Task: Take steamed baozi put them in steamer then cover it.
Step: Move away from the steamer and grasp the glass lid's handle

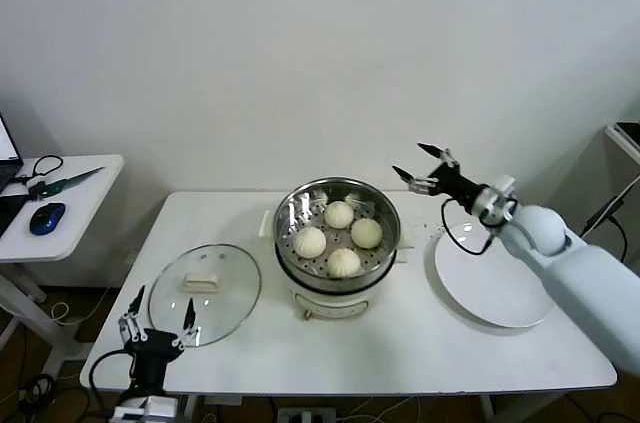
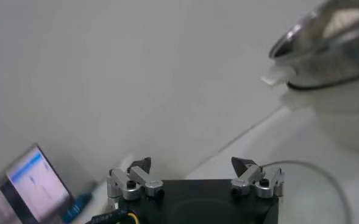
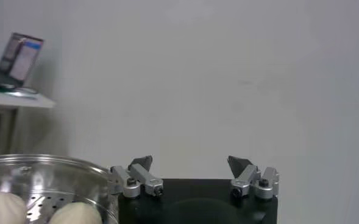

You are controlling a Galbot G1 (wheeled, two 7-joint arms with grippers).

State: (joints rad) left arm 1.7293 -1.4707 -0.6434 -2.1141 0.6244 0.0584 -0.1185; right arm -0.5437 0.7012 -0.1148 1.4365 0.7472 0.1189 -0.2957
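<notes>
Several cream-white baozi (image 1: 339, 214) lie on the perforated tray inside the shiny steamer (image 1: 385, 205), which stands on a white base at the table's middle. The glass cover (image 1: 230, 288) with its white handle lies flat on the table to the steamer's left. My right gripper (image 1: 419, 164) is open and empty, raised in the air just right of the steamer's rim; its wrist view shows the steamer (image 3: 57, 170) with two baozi (image 3: 75, 214). My left gripper (image 1: 159, 311) is open and empty, raised in the air at the table's front-left edge beside the cover; its wrist view shows the steamer (image 2: 334, 42).
A flat white plate (image 1: 490, 283) lies on the table to the steamer's right, under my right arm. A side table (image 1: 70, 213) at far left holds a blue mouse (image 1: 46, 217) and cables. A white wall stands behind.
</notes>
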